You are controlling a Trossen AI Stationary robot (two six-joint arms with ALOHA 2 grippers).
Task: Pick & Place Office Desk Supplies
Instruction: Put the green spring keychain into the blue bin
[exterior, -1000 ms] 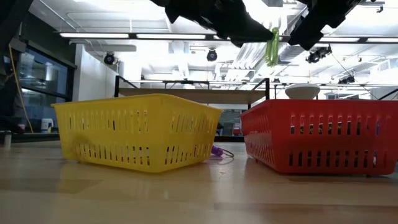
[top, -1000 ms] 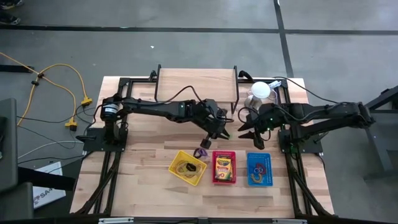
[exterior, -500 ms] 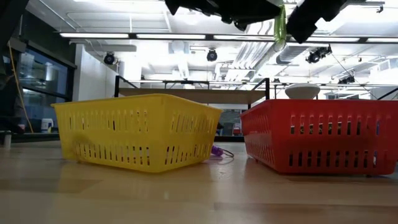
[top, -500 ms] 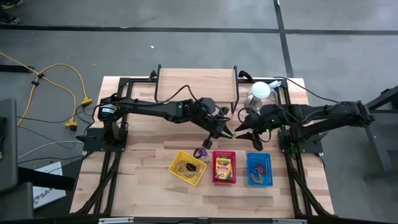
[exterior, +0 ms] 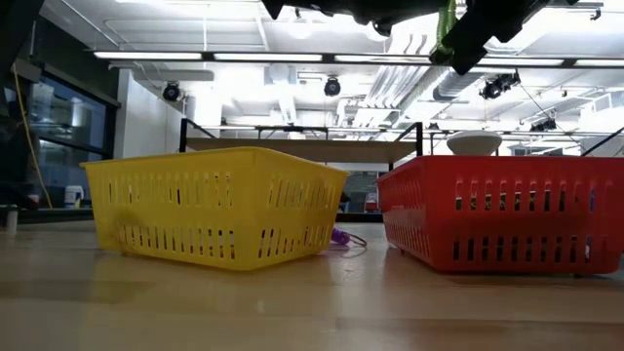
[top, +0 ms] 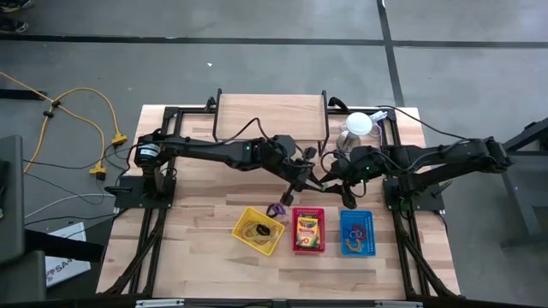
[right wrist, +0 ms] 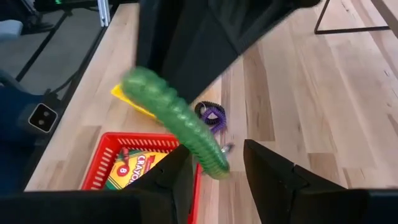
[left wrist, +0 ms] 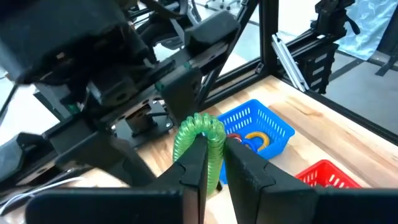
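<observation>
A green coiled ring point(left wrist: 200, 132) hangs high above the table's middle, with my left gripper point(top: 310, 181) shut on it. My right gripper point(top: 330, 177) faces it from the right, open. In the right wrist view the ring's free end point(right wrist: 210, 158) reaches between the right fingers; whether it touches them I cannot tell. Below stand a yellow basket point(top: 259, 229) with rubber bands, a red basket point(top: 308, 229) with a crayon box and a blue basket point(top: 356, 233) with small coloured rings. A purple coiled ring point(top: 276, 209) lies on the table between the yellow and red baskets. My left gripper pinches the green coiled ring between its two fingers, near the ring's lower part point(left wrist: 212, 149). The fingers come nearly level from the table's left. The rest of the ring arches out past the fingertips, lifted clear of the table and baskets.
A raised wooden shelf point(top: 270, 115) on a black frame stands at the table's far side. A white dome on a metal base point(top: 358, 125) sits at the far right, behind my right arm. Bare wood lies near the front edge before the baskets.
My left gripper has risen with the green ring, tipped its fingers upward and gone a little toward the table's right edge. My right gripper has gone toward the left, closing on the ring. The ring stays clear of the table.
</observation>
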